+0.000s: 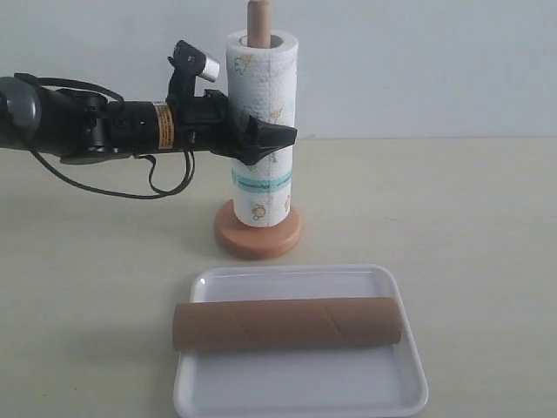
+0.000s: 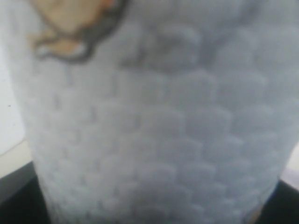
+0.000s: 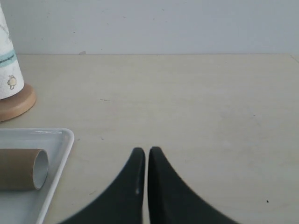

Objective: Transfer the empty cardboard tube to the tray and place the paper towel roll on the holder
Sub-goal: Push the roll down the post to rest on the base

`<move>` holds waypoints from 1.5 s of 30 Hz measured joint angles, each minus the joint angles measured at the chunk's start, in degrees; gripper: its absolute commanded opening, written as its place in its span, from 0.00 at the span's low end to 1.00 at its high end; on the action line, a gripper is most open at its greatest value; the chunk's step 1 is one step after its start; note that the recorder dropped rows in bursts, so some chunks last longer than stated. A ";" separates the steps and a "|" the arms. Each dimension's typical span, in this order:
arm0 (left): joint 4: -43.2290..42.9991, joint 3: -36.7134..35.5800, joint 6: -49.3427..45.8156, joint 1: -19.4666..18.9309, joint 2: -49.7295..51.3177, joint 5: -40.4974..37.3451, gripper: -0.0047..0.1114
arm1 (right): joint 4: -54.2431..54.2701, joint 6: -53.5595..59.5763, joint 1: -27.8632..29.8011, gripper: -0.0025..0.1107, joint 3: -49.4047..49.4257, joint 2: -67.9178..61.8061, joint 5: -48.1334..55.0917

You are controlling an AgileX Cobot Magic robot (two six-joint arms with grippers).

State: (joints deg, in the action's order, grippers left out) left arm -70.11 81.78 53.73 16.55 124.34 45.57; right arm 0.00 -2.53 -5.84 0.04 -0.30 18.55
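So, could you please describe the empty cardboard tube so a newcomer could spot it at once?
On the pale table, look at the white square tray in front of the wooden holder. The cardboard tube lies across it on its side. It is plain brown and bare, unlike the white printed paper towel roll standing upright on the holder.

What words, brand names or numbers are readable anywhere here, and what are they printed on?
No text here is legible.
On the left arm, a sticker: print too small to read.
On the paper towel roll, a teal band: any print too small to read.
On the cardboard tube, tray and holder: no writing visible.
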 measured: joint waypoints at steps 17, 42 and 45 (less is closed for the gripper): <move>3.05 0.00 -1.55 0.00 2.63 2.92 0.48 | 0.00 0.00 0.00 0.05 0.00 0.00 0.00; -5.91 0.11 7.71 -0.58 -1.00 0.49 0.96 | 0.00 0.00 0.00 0.05 0.00 0.00 0.00; -5.91 0.11 8.03 -0.58 -1.00 -0.69 0.97 | 0.00 0.00 0.00 0.05 0.00 0.00 0.00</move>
State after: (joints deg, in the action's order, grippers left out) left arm -76.02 81.90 61.76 15.97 123.34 44.89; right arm 0.00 -2.53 -5.84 0.04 -0.30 18.55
